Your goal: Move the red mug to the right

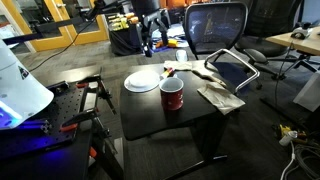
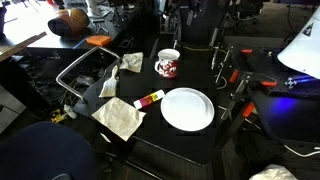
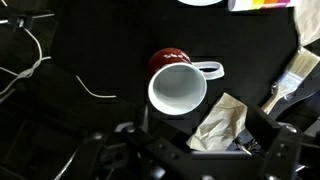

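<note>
Fingers first: they're wide open. The wrist view only shows dark, blurry gripper (image 3: 190,150) hardware along the bottom edge, and the first exterior view shows the arm and gripper above the bench. Nothing looks held, but that's my read, not something visible.

What matters for the move: in the wrist view the red mug (image 3: 178,85) sits just above that hardware, so the camera is looking almost straight down into its white inside. It stands upright, long axis vertical, with the handle (image 3: 208,70) poking out to the right of the frame. So my guess is the fingers are hanging over it and slightly to the near side, not touching.

On the black bench (image 1: 150,115) the mug (image 1: 172,95) stands just beside the white plate (image 1: 143,81) (apart, not touching). A crumpled paper (image 2: 120,117) lies near, plus a marker-like stick (image 2: 149,99) between paper and plate (image 2: 187,108), with the mug (image 2: 167,63) farther back.

Room is a cluttered office/lab: mesh chairs (image 1: 217,28) behind the bench, cables on the floor. Bare bench shows on at least 1 side of the mug.
</note>
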Action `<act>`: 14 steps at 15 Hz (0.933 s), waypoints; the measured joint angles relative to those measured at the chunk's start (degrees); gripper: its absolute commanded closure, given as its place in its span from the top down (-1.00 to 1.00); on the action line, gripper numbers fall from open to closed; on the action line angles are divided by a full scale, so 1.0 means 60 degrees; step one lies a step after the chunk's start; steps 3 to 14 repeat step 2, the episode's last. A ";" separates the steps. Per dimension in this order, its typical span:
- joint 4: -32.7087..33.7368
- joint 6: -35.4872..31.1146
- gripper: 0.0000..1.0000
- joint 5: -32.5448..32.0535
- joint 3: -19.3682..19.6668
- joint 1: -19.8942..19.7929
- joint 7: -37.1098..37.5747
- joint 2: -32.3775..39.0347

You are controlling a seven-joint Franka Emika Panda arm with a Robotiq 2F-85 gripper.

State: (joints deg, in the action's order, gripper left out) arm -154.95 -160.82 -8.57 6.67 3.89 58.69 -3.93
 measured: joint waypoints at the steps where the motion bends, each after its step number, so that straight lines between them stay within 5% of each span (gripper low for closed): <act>1: -0.0018 0.0001 1.00 0.0059 -0.0113 -0.0059 -0.0171 -0.0089; 14: -0.0036 0.0002 1.00 0.0072 -0.0169 -0.0090 -0.0222 -0.0146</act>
